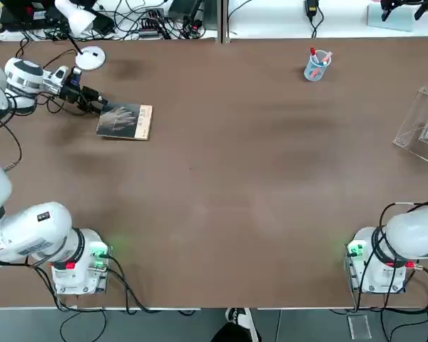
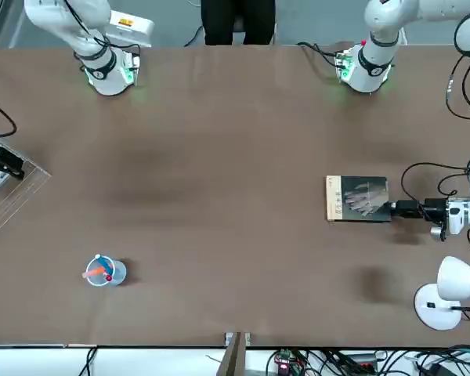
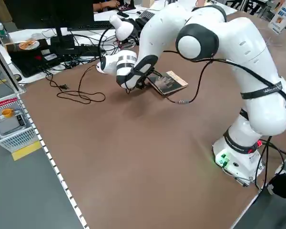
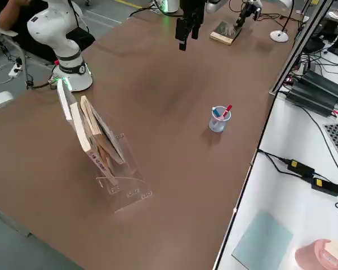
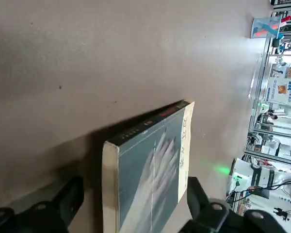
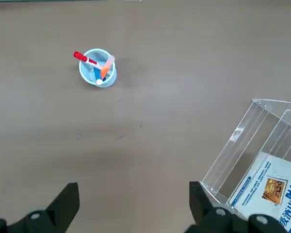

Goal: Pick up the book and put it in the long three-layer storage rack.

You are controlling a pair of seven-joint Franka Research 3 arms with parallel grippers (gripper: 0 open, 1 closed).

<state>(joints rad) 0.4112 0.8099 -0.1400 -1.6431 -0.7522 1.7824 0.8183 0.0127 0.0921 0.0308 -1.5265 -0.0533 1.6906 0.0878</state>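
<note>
Book, thin and dark grey (image 1: 125,121), lies flat near the brown desk's (image 1: 221,178) far-left corner between the left gripper's (image 1: 100,107) wide-open, empty jaws, and may slide away when pinched.

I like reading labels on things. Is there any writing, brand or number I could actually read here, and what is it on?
None can be read for certain.
Book: print on the tan strip and the dark spine, too blurred to read.
Booklet in the clear rack: blue-and-white cover with characters, too small to make out.
Left arm's base link: small labels, unreadable.
Poster beyond the table: print too small.
</note>
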